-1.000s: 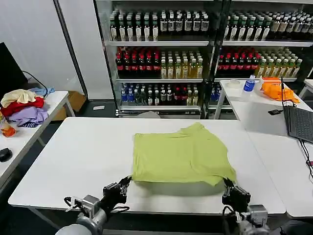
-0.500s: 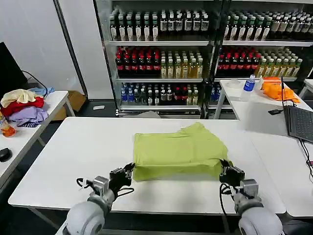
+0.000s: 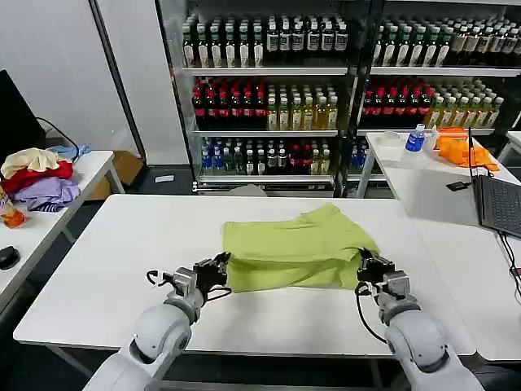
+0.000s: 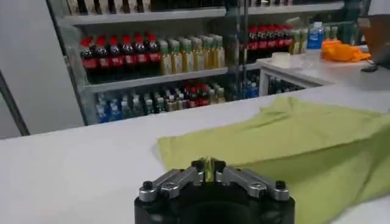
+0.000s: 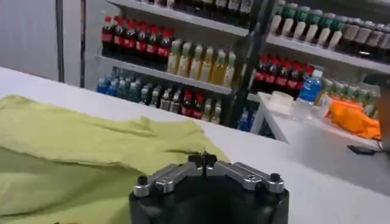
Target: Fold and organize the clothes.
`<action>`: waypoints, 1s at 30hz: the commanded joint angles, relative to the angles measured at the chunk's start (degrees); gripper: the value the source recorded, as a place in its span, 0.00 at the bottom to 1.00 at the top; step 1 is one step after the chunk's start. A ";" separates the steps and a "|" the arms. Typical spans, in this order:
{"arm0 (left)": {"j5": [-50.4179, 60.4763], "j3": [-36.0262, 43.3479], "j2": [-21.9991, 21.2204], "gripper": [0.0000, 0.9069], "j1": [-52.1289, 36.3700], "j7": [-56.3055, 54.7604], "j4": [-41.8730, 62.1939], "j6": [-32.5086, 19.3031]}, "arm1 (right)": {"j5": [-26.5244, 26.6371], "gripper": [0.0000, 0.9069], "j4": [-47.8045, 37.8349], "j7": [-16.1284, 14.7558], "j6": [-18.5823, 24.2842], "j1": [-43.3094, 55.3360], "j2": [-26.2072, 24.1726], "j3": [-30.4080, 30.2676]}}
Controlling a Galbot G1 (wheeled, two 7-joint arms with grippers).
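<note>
A white table [image 3: 122,269] is seen across the lower centre of the head view. Behind it, glass-fronted shelving [image 3: 326,98] stocked with rows of bottles is spread over the upper middle and right. A plain white wall [image 3: 57,73] is found at the upper left, and dark floor [image 3: 163,183] below it. At the left edge a second white table [image 3: 81,175] is placed; at the right, another table [image 3: 423,187] carries a laptop [image 3: 498,204]
</note>
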 commanded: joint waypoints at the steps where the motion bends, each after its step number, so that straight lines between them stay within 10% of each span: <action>1: 0.95 1.10 -1.36 0.14 -3.07 -0.30 4.38 -0.90 | -2.35 0.00 -5.82 -0.64 1.04 5.55 0.52 -3.86; 3: 1.16 1.13 -1.71 0.14 -3.16 -0.55 4.79 -1.24 | -3.17 0.10 -5.99 -0.65 0.88 5.79 0.81 -4.44; 6: 1.49 1.02 -2.22 0.16 -3.11 -0.94 5.03 -1.66 | -3.98 1.00 -5.80 -0.86 -0.05 5.61 1.25 -4.61; 10: 2.14 0.55 -2.43 0.53 -1.70 -1.02 3.84 -1.72 | -4.53 1.00 -4.39 -1.84 3.39 3.28 1.35 -3.72; 11: 2.19 0.29 -2.39 1.00 -1.00 -1.12 3.01 -1.79 | -4.74 1.00 -3.88 -2.00 4.70 2.52 1.33 -3.39; 18: 2.05 -1.65 -2.10 1.00 5.61 -1.54 -2.59 -1.59 | -4.75 1.00 1.27 -2.35 9.96 -5.08 1.17 1.79; 30: 0.91 -2.21 -3.89 1.00 10.62 -1.95 -2.13 -1.33 | -0.08 1.00 3.33 -0.30 5.71 -15.14 0.21 13.09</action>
